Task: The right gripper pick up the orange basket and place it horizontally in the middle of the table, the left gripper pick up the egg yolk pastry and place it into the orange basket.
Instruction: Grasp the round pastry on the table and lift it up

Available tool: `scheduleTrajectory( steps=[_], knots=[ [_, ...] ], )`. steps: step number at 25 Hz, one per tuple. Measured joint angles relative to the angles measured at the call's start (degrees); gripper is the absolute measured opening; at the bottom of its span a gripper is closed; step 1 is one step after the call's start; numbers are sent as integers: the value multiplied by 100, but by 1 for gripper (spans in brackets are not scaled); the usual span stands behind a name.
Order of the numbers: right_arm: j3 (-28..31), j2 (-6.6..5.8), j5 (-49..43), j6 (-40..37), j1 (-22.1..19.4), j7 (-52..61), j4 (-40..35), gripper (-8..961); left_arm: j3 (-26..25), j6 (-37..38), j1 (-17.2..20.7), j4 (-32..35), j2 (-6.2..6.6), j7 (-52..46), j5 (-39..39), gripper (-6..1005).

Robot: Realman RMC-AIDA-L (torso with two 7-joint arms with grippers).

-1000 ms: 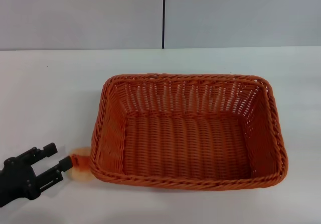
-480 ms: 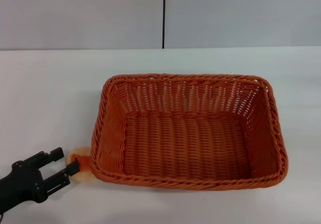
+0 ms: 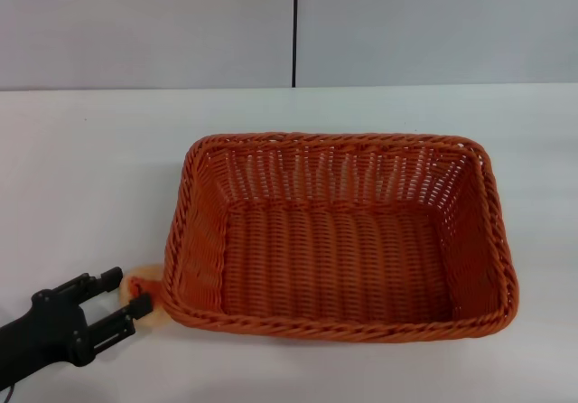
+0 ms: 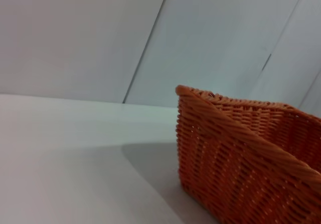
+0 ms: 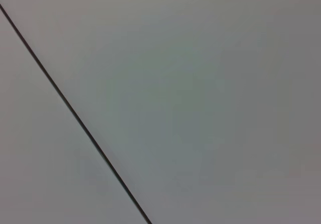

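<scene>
The orange basket point(image 3: 339, 240) lies lengthwise across the middle of the white table point(image 3: 90, 168), open side up and empty. The egg yolk pastry point(image 3: 150, 293), cream with an orange patch, rests on the table against the basket's near left corner. My left gripper point(image 3: 126, 293) is at the lower left, open, its fingertips right at the pastry; one fingertip point(image 3: 140, 305) overlaps its near edge. The left wrist view shows a basket corner point(image 4: 241, 153) close by, but neither the pastry nor the fingers. The right gripper is out of view.
A light grey wall point(image 3: 406, 23) with a dark vertical seam point(image 3: 294, 28) rises behind the table. Bare tabletop point(image 4: 75, 158) lies left of the basket. The right wrist view shows only the wall point(image 5: 200, 83) and the seam.
My left gripper has slid to the right and slightly nearer the front edge, closing in on the pastry with its fingers still open. Basket and pastry have not moved.
</scene>
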Motion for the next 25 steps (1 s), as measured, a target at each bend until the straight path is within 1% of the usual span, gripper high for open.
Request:
scheduleTrajectory(
  steps=[5,9,17,22,25],
  knots=[
    [0,-3,0,3,9,0,1,603,155,-42,-47,0,-11,-19,11,652],
    [0,-2,0,7,13,0,1,603,160,-43,-59,1,-12,-19,12,648],
    [0,3,1,22,13,-79,39,603,122,-124,-72,3,-18,20,-13,517],
    [0,3,1,24,13,-130,45,603,87,-135,-71,0,-26,28,-41,329],
    [0,3,1,38,16,-135,48,602,62,-136,-71,0,-29,29,-44,254]
  ],
)
